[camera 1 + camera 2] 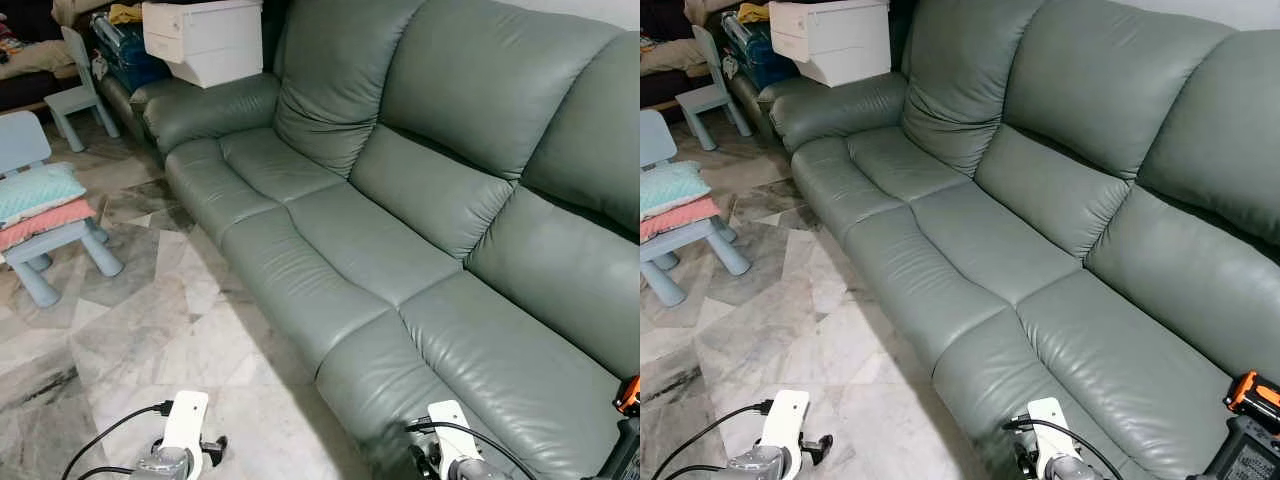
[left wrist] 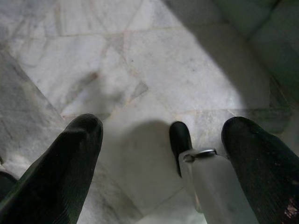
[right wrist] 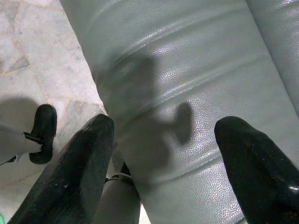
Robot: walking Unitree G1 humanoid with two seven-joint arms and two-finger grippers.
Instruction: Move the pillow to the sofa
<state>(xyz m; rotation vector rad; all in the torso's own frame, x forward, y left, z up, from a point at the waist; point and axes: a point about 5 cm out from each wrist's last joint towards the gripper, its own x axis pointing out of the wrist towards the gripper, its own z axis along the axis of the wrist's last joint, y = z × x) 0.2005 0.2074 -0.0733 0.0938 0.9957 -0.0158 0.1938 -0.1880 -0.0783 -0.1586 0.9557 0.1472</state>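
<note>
Two pillows (image 1: 38, 195), teal on pink, stacked on a small blue chair (image 1: 60, 245) well apart from the green sofa (image 1: 400, 230). Left gripper (image 2: 163, 158) spread wide above marble floor (image 2: 154, 60), grasping nothing. Right gripper (image 3: 163, 163) likewise released over the sofa's front edge.

A lived-in home sitting room, as I see it from the head cameras.

I'm looking down at a long grey-green leather sofa (image 1: 400, 250) that runs across a marble-tiled floor (image 1: 150, 340). By the sofa's far armrest sits a white drawer box (image 1: 205, 40), with bags and clutter heaped just behind it. Off to my left stand two small pale-blue children's chairs (image 1: 45, 240), the nearer one carrying folded pillows (image 1: 40, 205) in teal and pink. All of it reads as a family house.
</note>
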